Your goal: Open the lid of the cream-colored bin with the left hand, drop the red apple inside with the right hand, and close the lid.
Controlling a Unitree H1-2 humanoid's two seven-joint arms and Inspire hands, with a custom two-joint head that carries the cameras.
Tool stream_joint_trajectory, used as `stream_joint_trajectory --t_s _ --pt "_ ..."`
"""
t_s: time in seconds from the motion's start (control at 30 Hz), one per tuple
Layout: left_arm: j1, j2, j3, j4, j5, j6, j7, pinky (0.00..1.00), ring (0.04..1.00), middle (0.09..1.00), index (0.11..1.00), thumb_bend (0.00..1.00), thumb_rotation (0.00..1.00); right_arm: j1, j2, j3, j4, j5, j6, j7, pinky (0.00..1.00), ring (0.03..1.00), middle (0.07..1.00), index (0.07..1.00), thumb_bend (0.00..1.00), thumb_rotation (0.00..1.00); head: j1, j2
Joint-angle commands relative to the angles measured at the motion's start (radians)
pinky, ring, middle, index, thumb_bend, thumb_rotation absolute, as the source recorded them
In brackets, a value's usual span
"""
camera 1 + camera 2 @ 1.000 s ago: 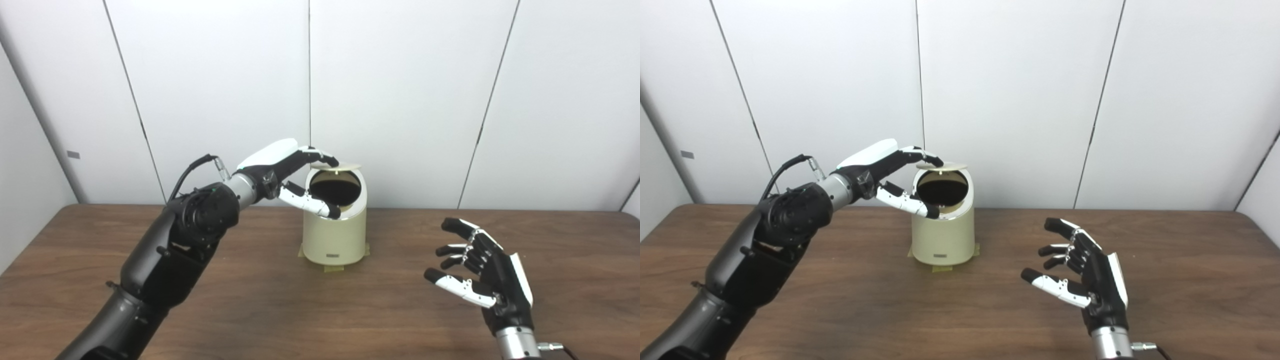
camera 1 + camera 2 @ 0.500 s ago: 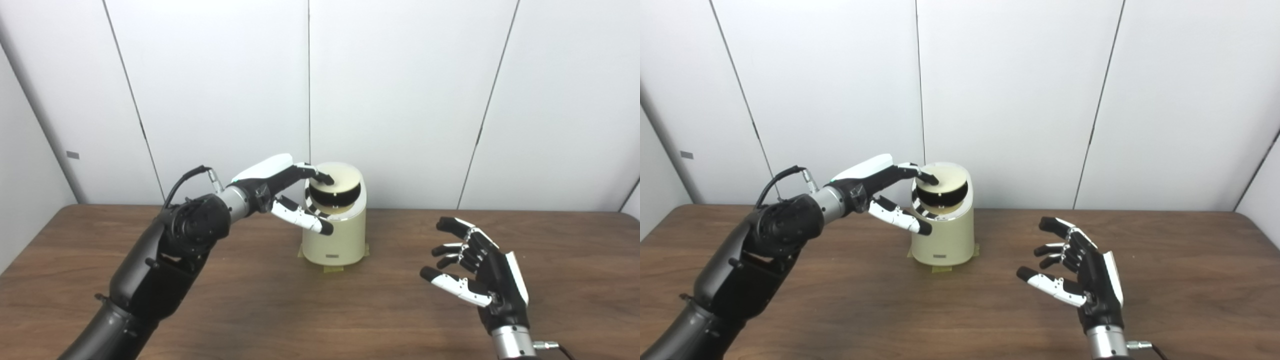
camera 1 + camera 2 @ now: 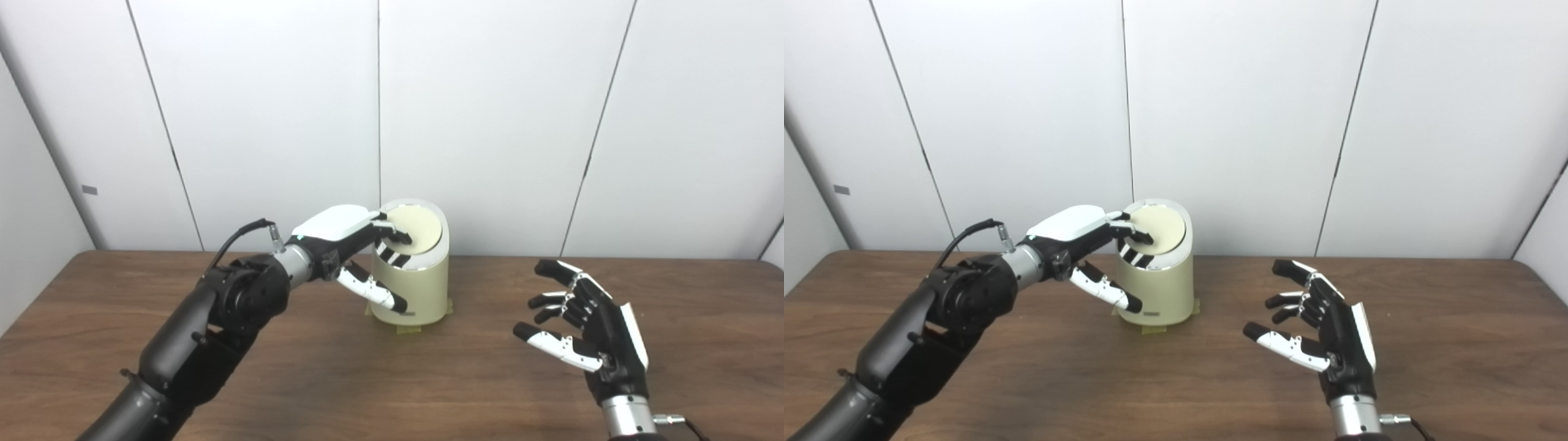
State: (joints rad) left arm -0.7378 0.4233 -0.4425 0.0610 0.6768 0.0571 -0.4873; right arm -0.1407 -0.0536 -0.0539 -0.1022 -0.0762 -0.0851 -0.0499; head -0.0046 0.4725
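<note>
Our left hand (image 3: pixel 343 229) rests its fingers (image 3: pixel 397 236) on the cream lid (image 3: pixel 418 228), spread and gripping nothing; the lid lies almost flush in the slanted mouth of the smooth, round-topped bin (image 3: pixel 416 288), which stands upright mid-bench (image 3: pixel 306 380); our right hand (image 3: pixel 1329 340) hovers well to the bin's right, fingers apart, empty; no red apple shows, so we judge it is inside.
</note>
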Motion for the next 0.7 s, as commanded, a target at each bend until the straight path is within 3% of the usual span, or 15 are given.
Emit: stream_joint_trajectory --t_s 0.0,0.2,0.33,0.47,0.67 --pt "-0.014 0.011 -0.018 0.002 0.051 -0.037 0.025 1.0 0.982 0.84 0.857 0.97 0.49 -0.038 0.0 0.001 -0.042 0.0 -0.014 -0.004 0.4 0.529 0.751 0.704 0.78 0.23 -0.001 0.0" --pt "0.006 -0.001 -0.046 0.025 0.157 -0.103 0.103 1.0 1.0 0.922 0.941 0.95 0.47 -0.032 0.006 0.002 -0.065 0.004 0.013 -0.002 0.4 0.536 0.753 0.706 0.78 0.22 -0.006 0.009" --pt "-0.006 0.006 -0.075 0.013 0.263 -0.106 0.095 1.0 1.0 0.943 0.967 0.95 0.48 -0.028 0.005 0.004 -0.073 0.001 0.021 0.0 0.4 0.53 0.755 0.705 0.77 0.22 -0.008 0.015" --pt "-0.016 0.016 -0.101 -0.005 0.355 -0.118 0.065 1.0 1.0 0.919 0.926 0.96 0.48 -0.026 0.005 0.004 -0.078 0.003 0.026 0.0 0.4 0.536 0.755 0.706 0.78 0.23 -0.006 0.018" --pt "-0.025 0.019 -0.13 -0.027 0.421 -0.128 -0.013 1.0 1.0 0.791 0.793 1.0 0.47 -0.027 0.0 0.006 -0.075 0.0 0.013 0.002 0.39 0.527 0.748 0.706 0.76 0.22 -0.004 0.022"
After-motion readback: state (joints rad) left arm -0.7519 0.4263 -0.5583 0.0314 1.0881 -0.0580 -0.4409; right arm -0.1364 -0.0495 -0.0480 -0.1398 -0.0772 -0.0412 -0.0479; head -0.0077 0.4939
